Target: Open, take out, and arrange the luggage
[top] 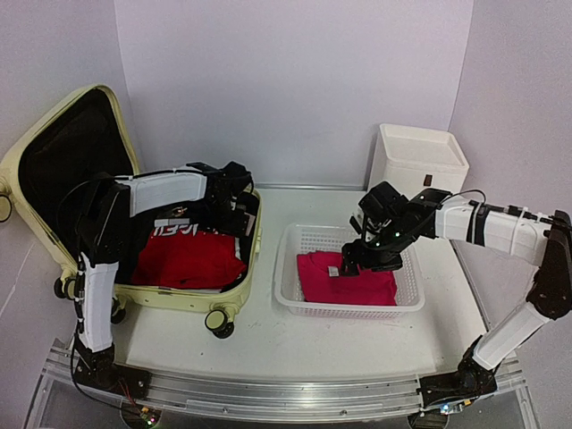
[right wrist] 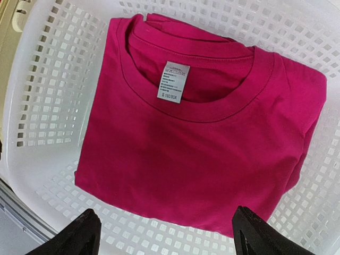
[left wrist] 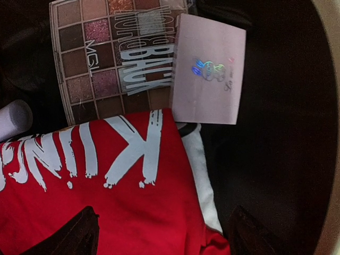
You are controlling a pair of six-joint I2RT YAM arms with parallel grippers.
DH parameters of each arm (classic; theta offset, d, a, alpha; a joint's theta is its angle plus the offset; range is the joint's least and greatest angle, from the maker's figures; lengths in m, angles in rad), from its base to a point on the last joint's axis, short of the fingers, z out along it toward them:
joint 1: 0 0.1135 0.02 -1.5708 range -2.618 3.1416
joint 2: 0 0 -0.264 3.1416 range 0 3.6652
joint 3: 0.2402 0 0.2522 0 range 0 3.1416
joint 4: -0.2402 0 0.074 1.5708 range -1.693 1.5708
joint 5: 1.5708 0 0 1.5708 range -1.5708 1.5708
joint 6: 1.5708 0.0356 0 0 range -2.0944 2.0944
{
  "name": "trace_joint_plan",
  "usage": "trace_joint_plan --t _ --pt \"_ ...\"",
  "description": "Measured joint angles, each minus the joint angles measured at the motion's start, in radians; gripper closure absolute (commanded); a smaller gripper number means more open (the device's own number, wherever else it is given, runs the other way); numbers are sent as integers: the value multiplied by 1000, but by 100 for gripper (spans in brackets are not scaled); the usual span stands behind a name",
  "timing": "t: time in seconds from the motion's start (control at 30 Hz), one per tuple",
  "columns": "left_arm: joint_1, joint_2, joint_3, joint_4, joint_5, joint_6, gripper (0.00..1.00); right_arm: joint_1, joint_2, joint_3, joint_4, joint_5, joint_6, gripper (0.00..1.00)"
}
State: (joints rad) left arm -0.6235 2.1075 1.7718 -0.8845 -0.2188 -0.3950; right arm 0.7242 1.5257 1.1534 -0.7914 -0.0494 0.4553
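The pale yellow-green suitcase [top: 234, 300] lies open at the left, lid up against the wall. Inside lies a folded red shirt [top: 188, 259] with white lettering, also in the left wrist view [left wrist: 106, 202], next to an eyeshadow palette [left wrist: 101, 58] and a pink card [left wrist: 210, 71]. My left gripper [top: 239, 210] hovers open over the suitcase's right end, above the red shirt's edge [left wrist: 162, 244]. My right gripper [top: 350, 265] is open and empty just above a folded magenta shirt [top: 347, 279] in the white mesh basket [top: 290, 295]; the right wrist view shows the shirt [right wrist: 196, 154] and its neck label.
A white drawer box [top: 418, 161] stands at the back right behind the basket. The suitcase's caster wheels [top: 219, 322] point toward the table's front. A white tube end [left wrist: 13, 118] lies in the suitcase. Walls enclose the back and sides.
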Motion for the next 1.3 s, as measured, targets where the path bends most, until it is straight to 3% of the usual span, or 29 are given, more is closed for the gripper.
trace_joint_plan --t 0.2,0.57,0.7,0.83,1.1,1.3 --pt "0 82 49 -8 -58 -10 13 0 0 0 -11 12 -18 12" --pt "0 125 68 -8 -140 -42 26 0 0 0 -13 12 -39 12" --pt "0 129 68 -8 -154 -49 20 0 3 0 -13 11 -39 11" --pt "0 151 74 -8 -166 -50 21 0 5 3 -14 5 -39 11" --pt "0 158 79 -16 -190 -51 43 0 7 33 -13 -16 -34 7" --pt "8 132 45 -2 -195 -50 54 0 24 74 -2 -51 -8 6"
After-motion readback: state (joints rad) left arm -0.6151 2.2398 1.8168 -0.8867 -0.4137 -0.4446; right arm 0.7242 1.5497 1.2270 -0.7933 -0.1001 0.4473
